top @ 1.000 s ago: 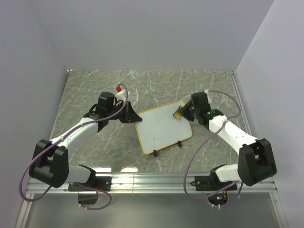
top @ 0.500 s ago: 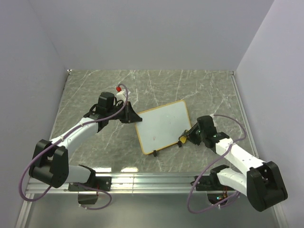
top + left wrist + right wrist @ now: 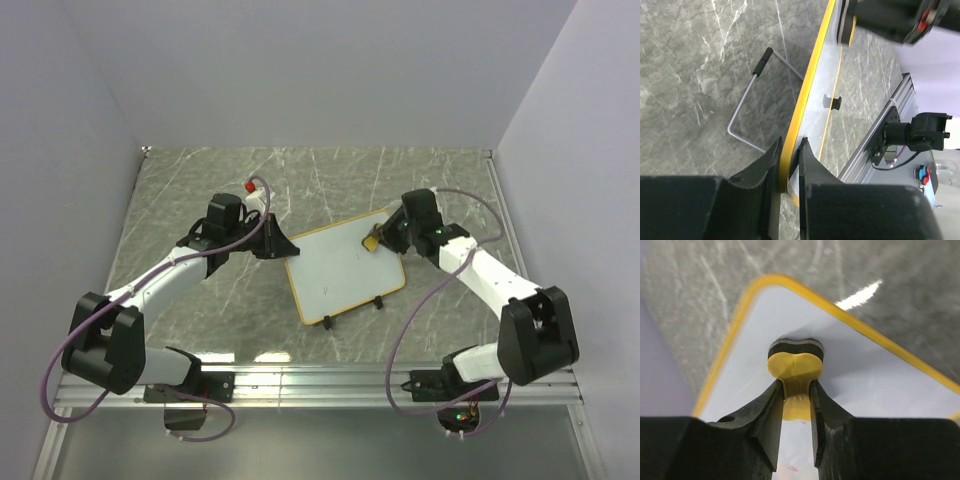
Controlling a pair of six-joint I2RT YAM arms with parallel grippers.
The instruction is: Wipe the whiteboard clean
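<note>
The whiteboard point(image 3: 345, 265), white with a yellow frame and two black feet on its near edge, stands tilted on the marble table. My left gripper point(image 3: 282, 247) is shut on the board's left edge; the left wrist view shows the yellow frame point(image 3: 807, 95) pinched between the fingers. My right gripper point(image 3: 377, 239) is shut on the yellow bone-shaped eraser point(image 3: 795, 371) and presses its dark pad against the board near the far right corner. Faint red marks point(image 3: 791, 468) remain on the white surface in the right wrist view.
A small red-and-white piece is mounted on the left gripper. A bent wire stand point(image 3: 752, 107) props the board up from behind. The aluminium rail point(image 3: 320, 380) runs along the near edge.
The right gripper swept the eraser from the far right corner down to the board's near right edge and has come back to the far right corner. The left gripper has not moved.
</note>
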